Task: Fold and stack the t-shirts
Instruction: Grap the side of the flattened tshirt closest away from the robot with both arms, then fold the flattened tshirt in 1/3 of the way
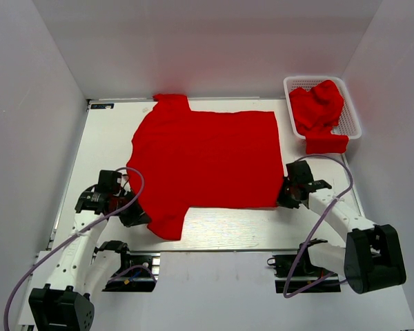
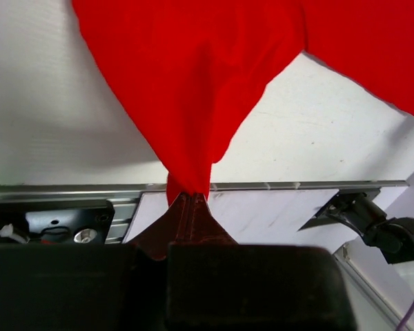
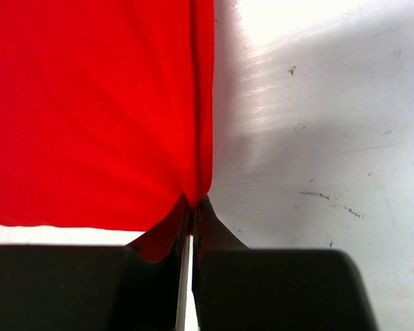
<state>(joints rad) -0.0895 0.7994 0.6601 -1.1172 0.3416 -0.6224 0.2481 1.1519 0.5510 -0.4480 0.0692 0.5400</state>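
a red t-shirt [image 1: 207, 155] lies spread flat on the white table [image 1: 110, 138], filling the middle of the top view. at lower left the left gripper [image 2: 190, 198] is clenched on cloth by the near sleeve. at lower right the right gripper [image 3: 192, 204] pinches the shirt's near corner. more red t-shirts [image 1: 316, 110] sit crumpled in the white basket [image 1: 350, 117] at upper right.

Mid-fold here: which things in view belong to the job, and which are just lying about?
Job in hand:
spread t-shirt
left gripper, shut on its near sleeve
right gripper, shut on its near hem corner
crumpled t-shirts, far right corner

Just lying about:
white mesh basket holding the crumpled ones
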